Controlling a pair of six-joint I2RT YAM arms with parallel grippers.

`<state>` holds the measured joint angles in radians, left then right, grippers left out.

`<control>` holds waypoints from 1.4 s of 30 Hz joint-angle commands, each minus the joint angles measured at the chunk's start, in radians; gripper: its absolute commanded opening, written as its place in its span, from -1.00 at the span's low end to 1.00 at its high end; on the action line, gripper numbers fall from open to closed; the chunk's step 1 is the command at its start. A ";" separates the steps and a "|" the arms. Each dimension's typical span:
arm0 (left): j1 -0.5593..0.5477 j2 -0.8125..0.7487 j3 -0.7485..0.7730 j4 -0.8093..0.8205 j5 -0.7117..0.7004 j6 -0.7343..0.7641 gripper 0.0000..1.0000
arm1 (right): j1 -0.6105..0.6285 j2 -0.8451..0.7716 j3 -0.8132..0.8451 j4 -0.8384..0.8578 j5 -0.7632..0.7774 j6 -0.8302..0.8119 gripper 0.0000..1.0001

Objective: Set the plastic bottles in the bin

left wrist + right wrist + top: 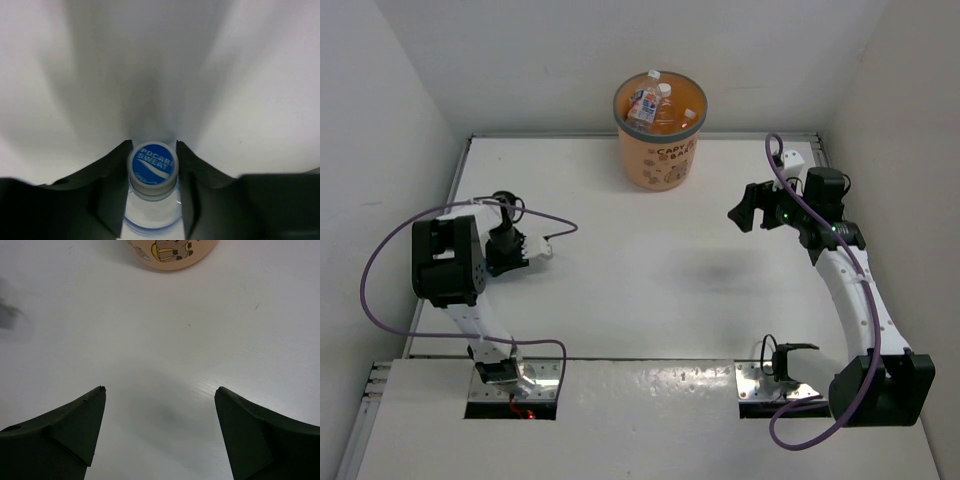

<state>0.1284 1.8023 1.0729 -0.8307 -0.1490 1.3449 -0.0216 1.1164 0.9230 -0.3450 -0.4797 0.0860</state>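
My left gripper [532, 250] is shut on a clear plastic bottle [152, 200] near the table's left side. In the left wrist view the gripper [153, 146] clamps the neck just under the blue-topped white cap [152, 164], which reads "Pocari Sweat". In the top view the gripper hides nearly all of the bottle. The orange bin [658, 150] stands at the back centre with bottles [646, 101] inside. My right gripper [752, 208] is open and empty above the table right of the bin. In the right wrist view it [160, 396] faces bare table, with the bin's base [172, 254] at the top edge.
White walls close in the table on the left, back and right. The table's back edge [570, 138] runs just behind the bin. Purple cables [380, 262] loop from both arms.
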 commanded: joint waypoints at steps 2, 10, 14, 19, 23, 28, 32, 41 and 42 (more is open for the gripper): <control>-0.061 -0.004 0.128 -0.082 0.060 -0.044 -0.27 | 0.005 -0.010 0.008 0.020 0.001 -0.011 0.76; -0.285 0.066 0.821 -0.453 0.517 -0.285 -0.80 | 0.005 -0.013 0.020 0.018 -0.002 -0.002 0.71; -0.404 0.075 1.101 -0.333 0.751 -0.520 -1.00 | 0.003 -0.015 0.027 0.015 0.010 0.001 0.71; -0.423 -0.077 1.002 0.389 0.896 -1.036 -1.00 | -0.005 -0.023 0.027 0.011 0.027 0.023 0.71; -0.453 -0.147 0.739 1.231 0.823 -1.467 -1.00 | -0.020 -0.021 0.025 0.012 0.030 0.037 0.71; -0.489 0.122 0.993 1.364 0.888 -1.605 -1.00 | -0.026 -0.007 0.031 0.003 0.029 0.043 0.71; -0.498 0.293 1.145 1.415 0.798 -1.661 -1.00 | -0.035 0.000 0.027 0.000 0.033 0.044 0.71; -0.507 0.474 1.270 1.407 0.666 -1.667 -1.00 | -0.060 0.026 0.016 0.003 0.032 0.047 0.71; -0.507 0.474 1.256 1.407 0.666 -1.656 -1.00 | -0.058 0.031 0.019 0.003 0.033 0.046 0.71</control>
<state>-0.3763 2.3146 2.3173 0.4648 0.5541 -0.2977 -0.0750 1.1393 0.9230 -0.3542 -0.4488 0.1249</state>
